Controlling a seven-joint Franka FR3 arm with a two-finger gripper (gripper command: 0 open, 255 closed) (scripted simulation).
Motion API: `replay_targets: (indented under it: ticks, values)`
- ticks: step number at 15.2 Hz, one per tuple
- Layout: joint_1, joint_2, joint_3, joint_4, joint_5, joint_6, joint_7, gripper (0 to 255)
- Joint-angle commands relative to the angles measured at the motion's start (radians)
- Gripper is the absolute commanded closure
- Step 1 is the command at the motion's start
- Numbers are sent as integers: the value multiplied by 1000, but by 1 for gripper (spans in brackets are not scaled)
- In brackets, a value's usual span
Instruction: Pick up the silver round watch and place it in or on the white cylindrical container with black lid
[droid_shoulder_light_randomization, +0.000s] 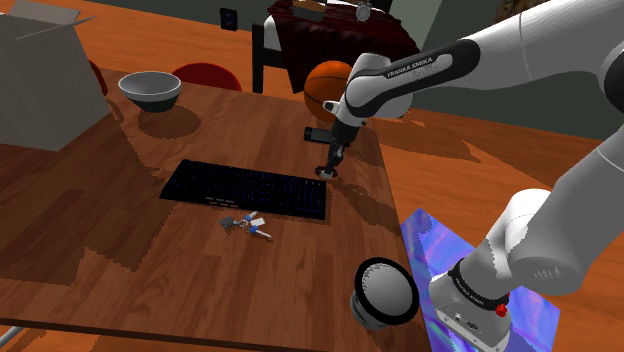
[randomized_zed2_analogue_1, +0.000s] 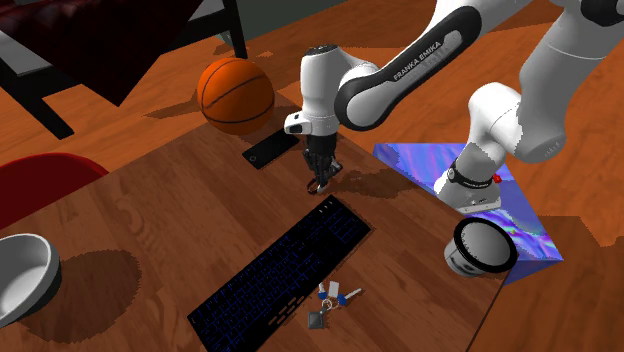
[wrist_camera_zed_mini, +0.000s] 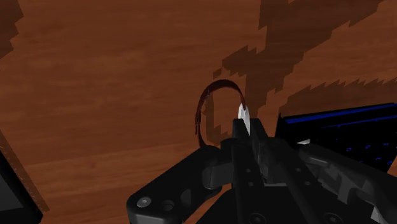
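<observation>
Brown wood-grain table (droid_shoulder_light_randomization: 100, 230) takes up most of the shoulder view, and the white arm (droid_shoulder_light_randomization: 430, 70) reaches over it from the iridescent blue-purple stand (droid_shoulder_light_randomization: 440, 250). A black keyboard (droid_shoulder_light_randomization: 245, 190) lies mid-table. An orange basketball (droid_shoulder_light_randomization: 325, 85) sits beyond the far edge and a grey bowl (droid_shoulder_light_randomization: 150, 90) stands at the far corner. The white cylindrical container (droid_shoulder_light_randomization: 385, 292) is at the near edge just beside the stand (it looks tipped, its black lid facing the camera), well apart from the gripper. A dark phone (randomized_zed2_analogue_1: 270, 150) lies near the ball, and a small bunch of keys (droid_shoulder_light_randomization: 245, 224) lies just in front of the keyboard. The black gripper (droid_shoulder_light_randomization: 330, 172) hangs low between phone and keyboard. In the wrist view its fingers are clamped on the watch (wrist_camera_zed_mini: 242, 112), whose silver case is seen edge-on with a dark reddish band looping out.
</observation>
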Motion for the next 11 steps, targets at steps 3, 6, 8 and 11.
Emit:
replay_targets:
  ticks: [3, 6, 8, 11]
  values:
    - [-1, -9, 0, 5, -6, -12, 6, 255]
    - [-2, -33, -1, 21, -21, -50, 24, 255]
    - [-3, -48, -1, 32, -30, -75, 35, 255]
    - [-5, -69, -1, 52, -43, -113, 50, 255]
